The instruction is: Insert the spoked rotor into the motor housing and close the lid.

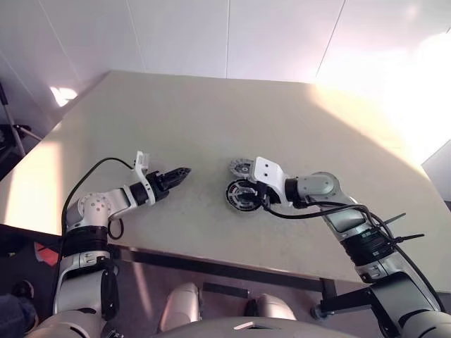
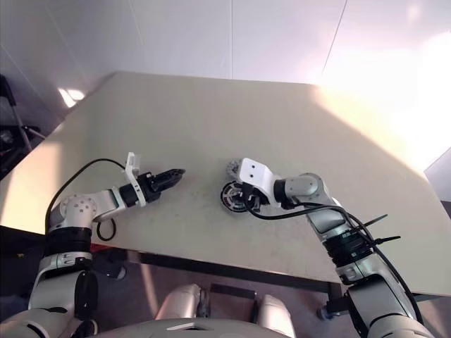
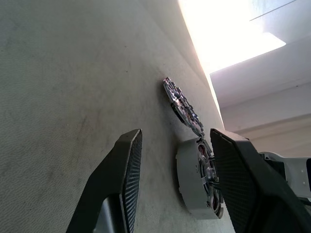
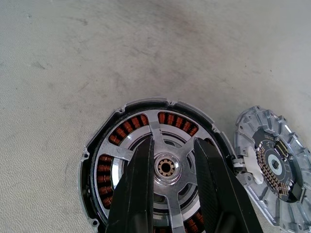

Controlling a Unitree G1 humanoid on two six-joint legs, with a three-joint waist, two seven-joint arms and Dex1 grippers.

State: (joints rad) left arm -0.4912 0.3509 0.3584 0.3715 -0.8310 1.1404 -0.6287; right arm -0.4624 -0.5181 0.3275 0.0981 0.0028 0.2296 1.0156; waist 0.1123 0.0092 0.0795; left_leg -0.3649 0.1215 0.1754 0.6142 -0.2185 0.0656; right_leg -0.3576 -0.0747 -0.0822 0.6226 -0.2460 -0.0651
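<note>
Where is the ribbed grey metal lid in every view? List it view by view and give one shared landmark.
Left eye view: ribbed grey metal lid on the beige table, just beyond the round black-ringed motor housing.
Right eye view: lid, same spot behind the housing.
Left wrist view: lid edge-on, past the housing.
Right wrist view: lid beside the housing.
Shared landmark: the housing's copper windings.

Strong light enters from the far right, blowing out the wall and the counter [image 1: 211,127] edge beyond the right gripper [image 1: 248,195]; a smaller glare patch sits on the wall past the left gripper [image 1: 184,171]. Counter is evenly bright, shadows soft and faint under both arms. Head views bend at the edges. Left wrist view: sky-white glare ahead of the gripper, fingers [image 3: 121,170] dark, slightly soft. Right wrist view is sharp, with specular highlights on the spoked rotor [image 4: 165,167].
</note>
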